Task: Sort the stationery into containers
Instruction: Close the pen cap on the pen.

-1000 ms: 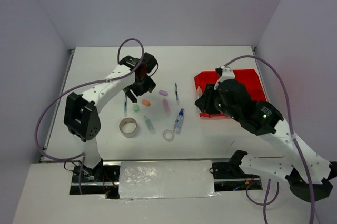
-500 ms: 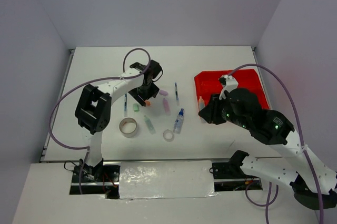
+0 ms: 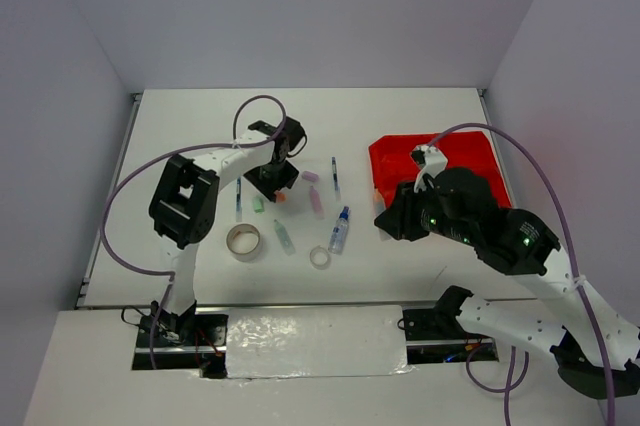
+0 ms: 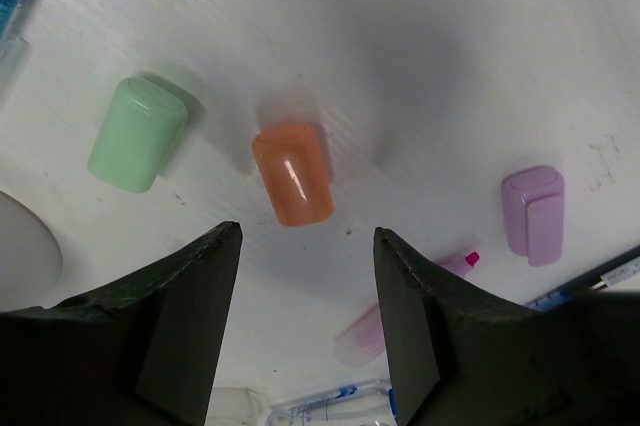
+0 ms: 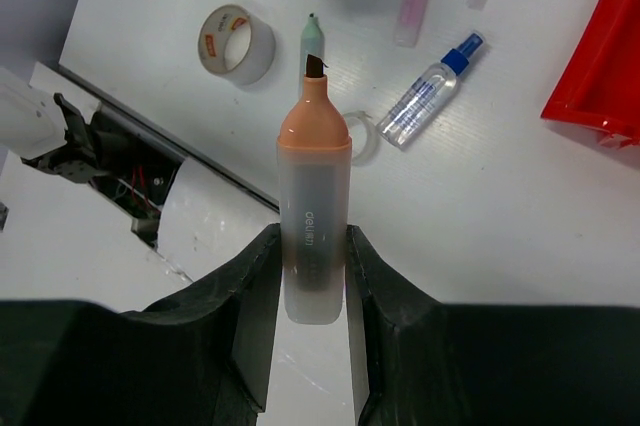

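My left gripper (image 4: 307, 236) is open and empty, low over the table, and shows in the top view (image 3: 272, 178). An orange cap-like piece (image 4: 292, 173) lies just ahead of its fingertips, with a green one (image 4: 137, 134) to the left and a purple one (image 4: 533, 214) to the right. My right gripper (image 5: 308, 246) is shut on an uncapped orange marker (image 5: 313, 206) and holds it in the air. In the top view this gripper (image 3: 385, 211) is just off the front left corner of the red tray (image 3: 455, 151).
On the table between the arms lie a beige tape roll (image 3: 243, 241), a clear tape ring (image 3: 320, 257), a blue-capped bottle (image 3: 340, 230), a green marker (image 3: 284, 236), a pink marker (image 3: 316, 201) and two thin pens (image 3: 335, 176) (image 3: 238, 201).
My left gripper has moved down and a little right over the orange piece. My right gripper has drawn back from the tray's edge toward the front, still holding the marker.
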`<state>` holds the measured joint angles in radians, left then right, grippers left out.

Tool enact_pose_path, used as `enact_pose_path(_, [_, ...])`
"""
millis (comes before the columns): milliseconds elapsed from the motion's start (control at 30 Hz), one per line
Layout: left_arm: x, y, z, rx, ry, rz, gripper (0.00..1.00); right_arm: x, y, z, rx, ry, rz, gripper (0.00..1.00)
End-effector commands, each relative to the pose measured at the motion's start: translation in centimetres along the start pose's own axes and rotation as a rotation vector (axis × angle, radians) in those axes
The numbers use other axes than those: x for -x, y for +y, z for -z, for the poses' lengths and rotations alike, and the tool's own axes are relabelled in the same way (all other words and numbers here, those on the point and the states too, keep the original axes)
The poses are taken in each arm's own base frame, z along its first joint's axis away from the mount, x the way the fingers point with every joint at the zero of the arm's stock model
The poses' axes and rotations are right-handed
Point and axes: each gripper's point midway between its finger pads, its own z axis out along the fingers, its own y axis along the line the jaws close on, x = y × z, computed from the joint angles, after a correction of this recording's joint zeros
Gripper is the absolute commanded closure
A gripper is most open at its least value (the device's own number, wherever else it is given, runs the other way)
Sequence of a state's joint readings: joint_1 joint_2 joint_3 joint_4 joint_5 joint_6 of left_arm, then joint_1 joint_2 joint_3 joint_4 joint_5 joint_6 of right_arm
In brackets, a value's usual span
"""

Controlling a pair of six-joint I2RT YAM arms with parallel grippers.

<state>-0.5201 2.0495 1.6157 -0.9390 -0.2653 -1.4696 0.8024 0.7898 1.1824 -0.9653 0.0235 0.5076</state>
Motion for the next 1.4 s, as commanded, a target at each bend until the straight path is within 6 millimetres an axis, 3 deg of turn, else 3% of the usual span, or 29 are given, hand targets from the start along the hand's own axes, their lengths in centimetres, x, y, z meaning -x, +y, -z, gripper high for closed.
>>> enact_pose_path(0, [0.5,1.2,-1.0,0.047,-0.017,0.005,0.32,1.1,1.0,0.5,0.038,-0.023,0.015,0.95])
enact_pose_path(300, [0.9,1.8,-2.4,0.047,-0.002,0.002,0.37,0.8,1.6,-0.2,0.057,0.012,0.014,0.95])
enact_pose_path(700, [1.9,0.7,-3.8,0.015,0.005,-0.027,0.4,0.6,2.0,-1.3,0.057,0.053,0.01,0.95])
enact_pose_path(900, [1.8,1.1,-3.8,0.014,0.005,-0.031,0.53,1.0,2.3,-1.7,0.059,0.053,0.007,0.95])
enact_pose_path(967, [1.7,1.0,-3.8,0.002,0.008,-0.032,0.65,1.1,2.4,-1.8,0.064,0.054,0.006,0.95])
enact_pose_path(1000, [1.6,1.0,-3.7,-0.001,0.012,-0.042,0.77,1.0,2.4,-1.9,0.064,0.056,0.007,0.95])
enact_pose_path(1100, [1.6,-0.1,-3.1,-0.036,0.018,-0.072,0.93,1.0,2.5,-2.2,0.07,0.056,0.007,0.95])
enact_pose_path(1133, [1.6,-0.5,-2.8,-0.056,0.019,-0.099,1.0,1.0,2.6,-2.3,0.075,0.057,0.007,0.95])
enact_pose_path(1233, [1.6,-3.1,1.1,-0.196,-0.016,-0.137,1.0,0.6,2.3,-3.3,0.073,0.06,0.015,0.95])
enact_pose_path(1267, [1.4,-4.4,4.2,-0.294,-0.035,-0.155,1.0,0.3,1.5,-4.0,0.031,0.062,0.014,0.95])
enact_pose_path(1333, [1.6,-5.6,8.2,-0.391,-0.075,-0.19,1.0,-0.1,0.7,-4.6,-0.013,0.074,0.002,0.96])
enact_pose_path(1367, [1.8,-6.8,12.6,-0.501,-0.108,-0.203,1.0,0.2,1.2,-4.8,0.014,0.067,0.011,0.96])
